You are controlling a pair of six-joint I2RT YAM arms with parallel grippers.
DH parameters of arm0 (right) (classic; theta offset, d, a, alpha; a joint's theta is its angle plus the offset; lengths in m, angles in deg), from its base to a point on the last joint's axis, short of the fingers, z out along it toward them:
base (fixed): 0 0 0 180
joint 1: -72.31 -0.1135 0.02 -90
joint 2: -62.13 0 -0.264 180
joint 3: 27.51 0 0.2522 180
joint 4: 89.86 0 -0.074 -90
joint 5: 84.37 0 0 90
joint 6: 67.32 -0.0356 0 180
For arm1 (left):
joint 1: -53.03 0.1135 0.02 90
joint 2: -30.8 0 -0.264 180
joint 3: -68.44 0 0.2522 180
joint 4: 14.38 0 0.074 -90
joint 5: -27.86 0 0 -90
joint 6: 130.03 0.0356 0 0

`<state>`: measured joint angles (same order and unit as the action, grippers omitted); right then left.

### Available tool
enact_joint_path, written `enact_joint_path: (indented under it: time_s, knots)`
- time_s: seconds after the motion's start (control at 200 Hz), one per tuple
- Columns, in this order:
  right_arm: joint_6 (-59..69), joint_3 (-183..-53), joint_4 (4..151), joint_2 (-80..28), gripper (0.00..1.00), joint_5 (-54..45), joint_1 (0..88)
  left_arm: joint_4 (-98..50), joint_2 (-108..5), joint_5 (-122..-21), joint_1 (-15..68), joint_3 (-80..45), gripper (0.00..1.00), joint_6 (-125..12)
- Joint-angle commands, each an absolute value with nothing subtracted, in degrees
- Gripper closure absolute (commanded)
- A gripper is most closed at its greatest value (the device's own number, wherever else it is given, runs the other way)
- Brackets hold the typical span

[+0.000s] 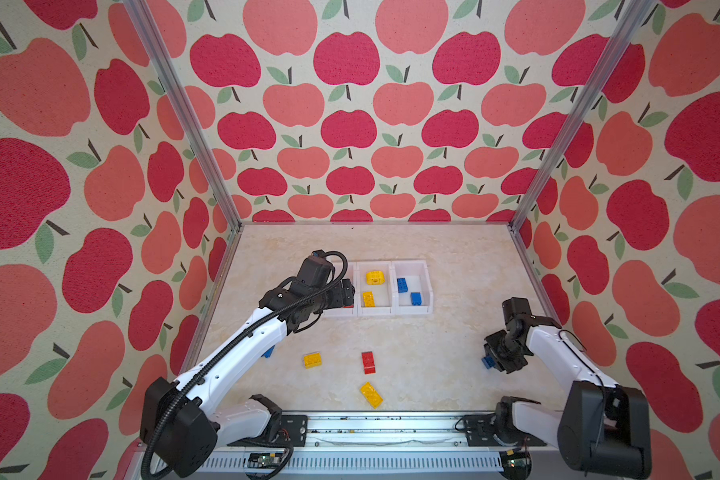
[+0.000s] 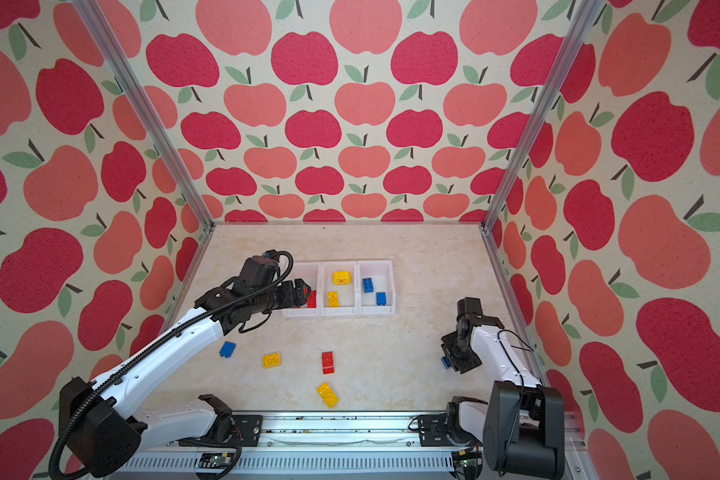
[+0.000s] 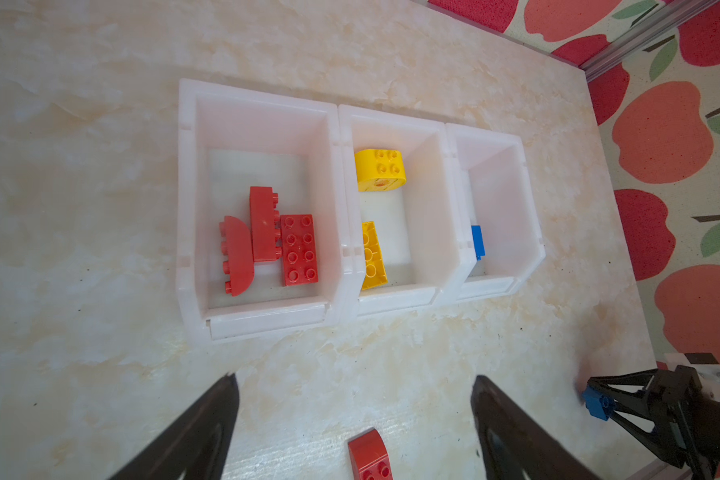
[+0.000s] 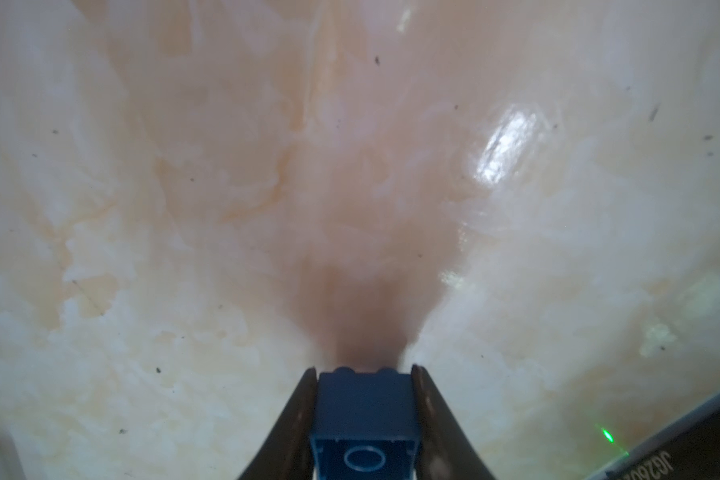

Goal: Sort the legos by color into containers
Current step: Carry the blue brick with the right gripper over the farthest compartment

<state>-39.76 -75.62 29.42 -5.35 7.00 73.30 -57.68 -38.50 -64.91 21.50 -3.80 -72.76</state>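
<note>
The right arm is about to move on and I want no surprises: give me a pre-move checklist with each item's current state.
1. right gripper shut on the blue brick: ok.
2. Brick lifted off the table: cannot tell.
3. right bin holds only blue bricks, with room left: ok.
4. left gripper open at the left bin, off the route to the right bin: ok.
5. Sorting finished: not ok, loose legos lie on the table.
</note>
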Motion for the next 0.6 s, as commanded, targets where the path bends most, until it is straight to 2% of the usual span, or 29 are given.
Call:
enact_joint_path:
  time_s: [0.0, 0.35, 0.59]
  knots:
    - [-37.5, -77.9, 26.0, -4.2, 0.78, 6.6, 71.5, -59.3, -37.3, -63.6, 21.8, -2.6, 0.1, -73.9]
    - [-37.8, -81.9, 25.0, -4.1, 0.79, 7.2, 64.8, -59.9, -35.5, -62.9, 21.8, -1.7, 0.09, -74.2]
    - [-35.8, -89.2, 25.1, -8.5, 0.79, 9.4, 58.2, -60.5, -34.3, -62.8, 22.0, -0.5, 0.08, -74.7]
